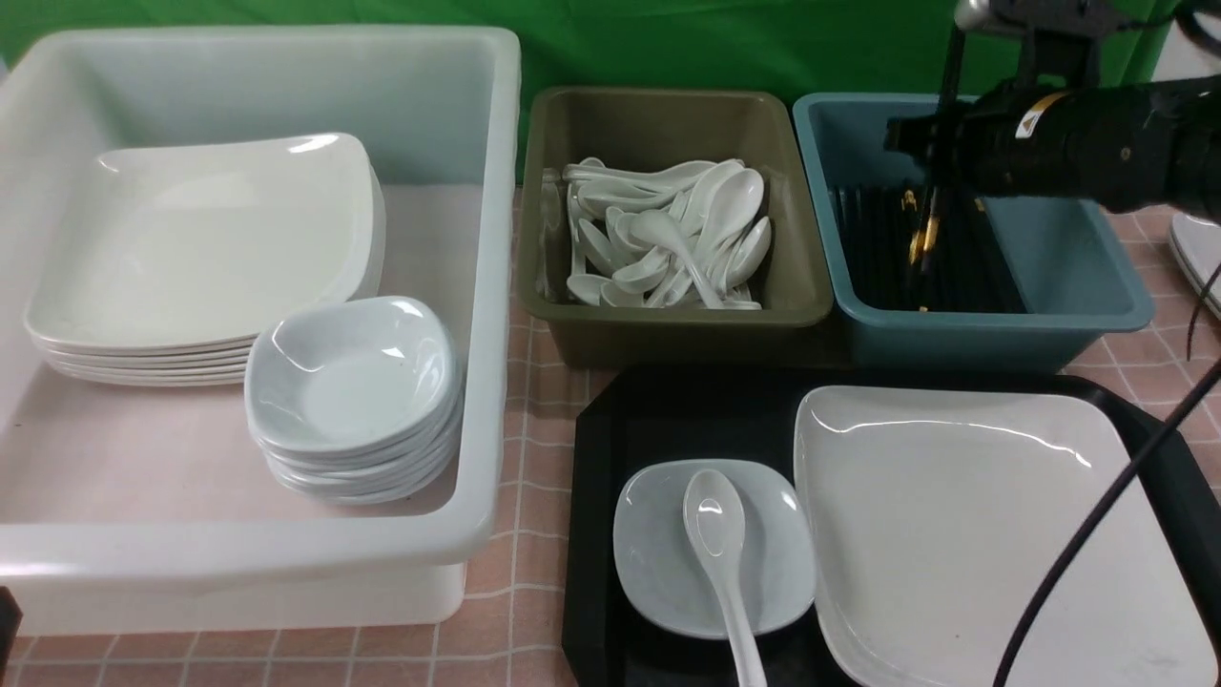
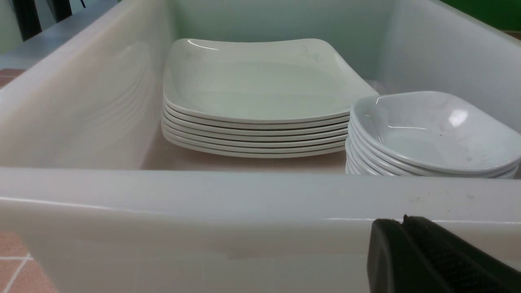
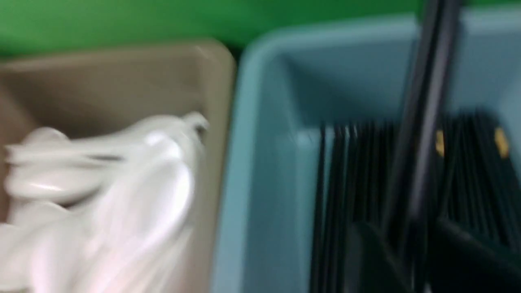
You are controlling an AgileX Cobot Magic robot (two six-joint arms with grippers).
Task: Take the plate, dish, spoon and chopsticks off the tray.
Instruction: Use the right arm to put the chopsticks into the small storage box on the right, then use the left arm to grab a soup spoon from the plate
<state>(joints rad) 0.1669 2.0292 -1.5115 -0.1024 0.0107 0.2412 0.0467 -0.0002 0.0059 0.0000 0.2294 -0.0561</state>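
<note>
On the black tray (image 1: 687, 410) lie the large white plate (image 1: 983, 534) at the right and the small bluish dish (image 1: 658, 563) at the left. The white spoon (image 1: 717, 534) rests in the dish, its handle pointing to the front. My right gripper (image 1: 920, 143) hangs over the blue tub (image 1: 1078, 258). The black chopsticks (image 1: 951, 67) stand nearly upright between its fingers. In the blurred right wrist view the chopsticks (image 3: 423, 101) pass between the spread fingers of the right gripper (image 3: 411, 236), with gaps on both sides. My left gripper (image 2: 401, 221) is shut and empty, low outside the white bin's near wall.
The white bin (image 1: 496, 286) at the left holds a stack of plates (image 1: 200, 248) and a stack of dishes (image 1: 353, 382). An olive tub (image 1: 668, 324) is full of spoons. Several black chopsticks lie in the blue tub. A black cable (image 1: 1097, 534) crosses above the plate.
</note>
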